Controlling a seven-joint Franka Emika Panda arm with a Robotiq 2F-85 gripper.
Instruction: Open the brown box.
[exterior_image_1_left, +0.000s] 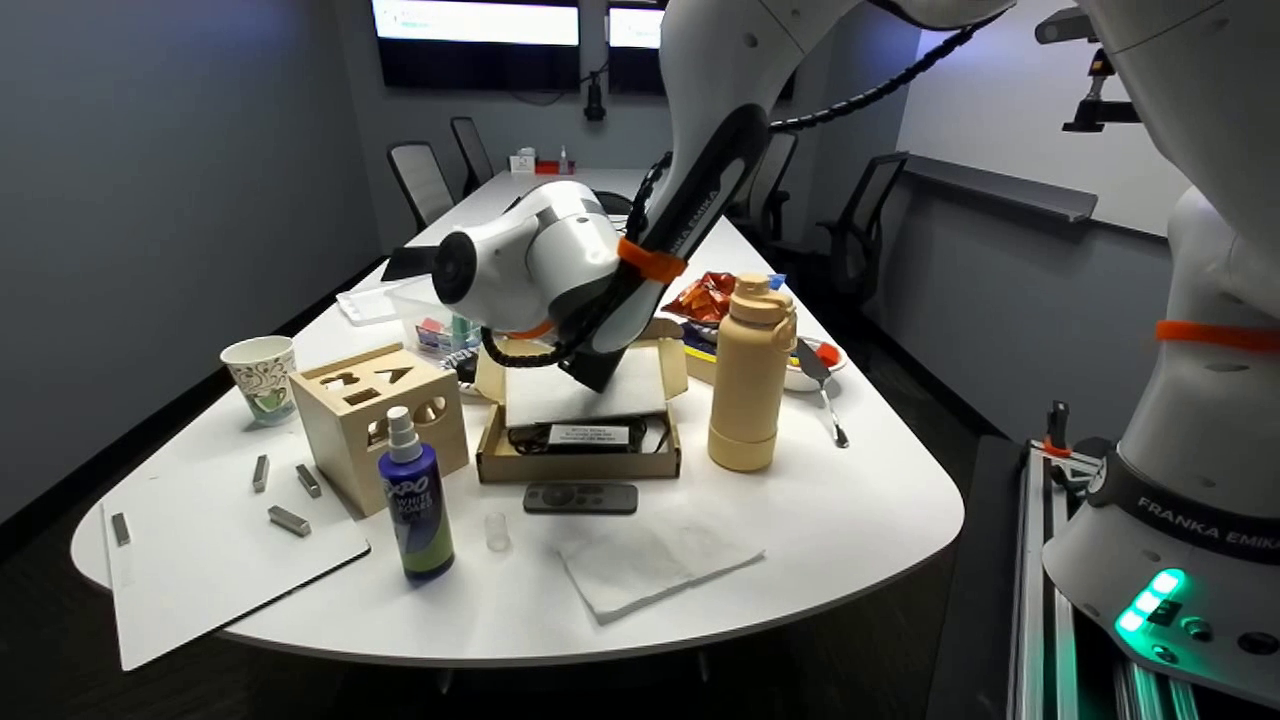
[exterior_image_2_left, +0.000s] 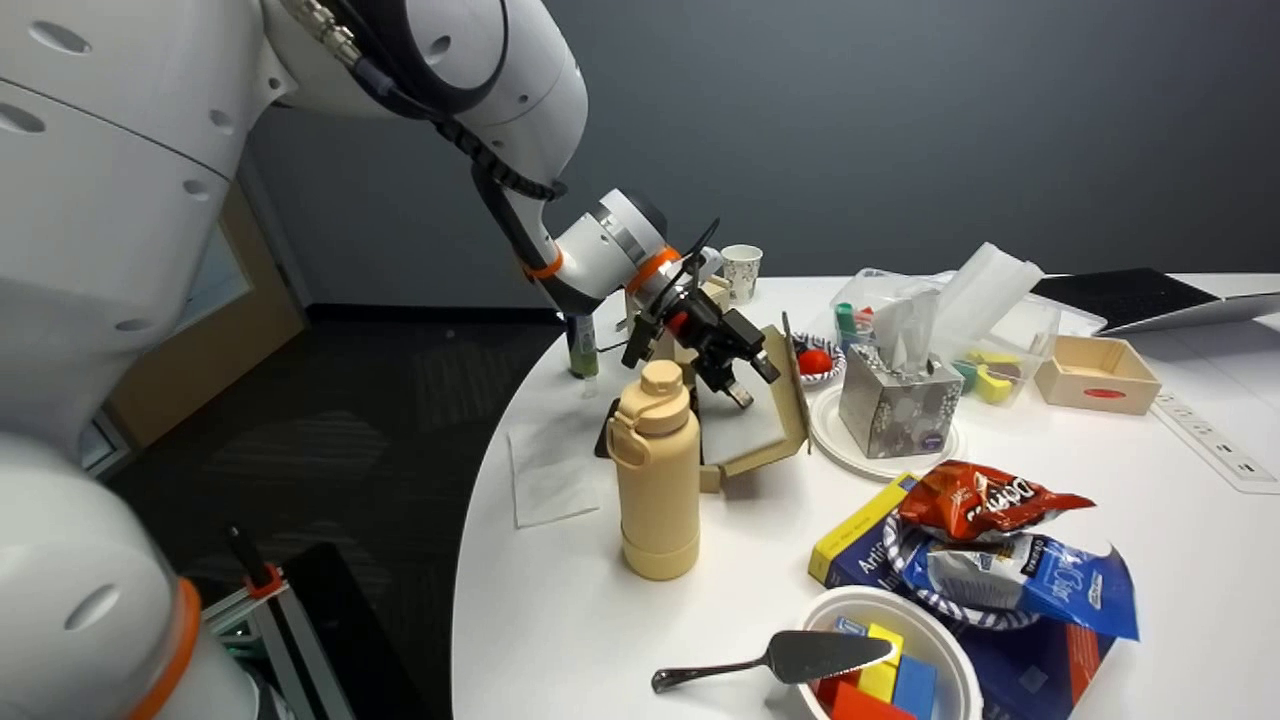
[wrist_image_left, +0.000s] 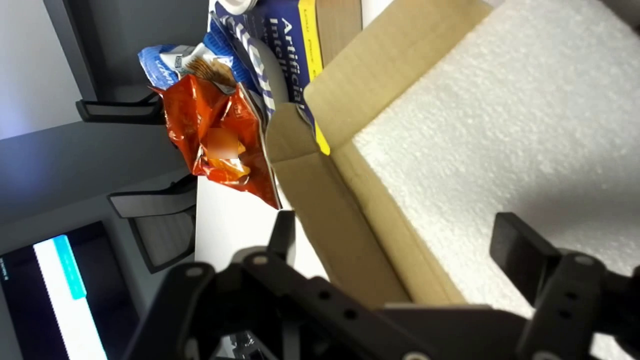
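The brown box (exterior_image_1_left: 578, 467) stands on the table with its lid raised and leaning back. White foam (exterior_image_1_left: 545, 395) lines the lid's inner side; it also shows in an exterior view (exterior_image_2_left: 738, 430) and in the wrist view (wrist_image_left: 505, 130). A dark item with a white label (exterior_image_1_left: 588, 434) and black cables lie in the box's base. My gripper (exterior_image_2_left: 752, 380) is open, in front of the lid's foam side. In the wrist view the gripper (wrist_image_left: 396, 224) has its fingers wide apart, with the lid's brown edge flap (wrist_image_left: 345, 230) seen between them. Whether a finger touches the lid cannot be told.
A tan bottle (exterior_image_1_left: 750, 380) stands close beside the box. A wooden shape block (exterior_image_1_left: 385, 420), a spray bottle (exterior_image_1_left: 415, 510) and a black remote (exterior_image_1_left: 580, 498) are near it. A tissue box (exterior_image_2_left: 898, 405), a book (exterior_image_2_left: 860, 540) and chip bags (exterior_image_2_left: 985, 500) lie beyond.
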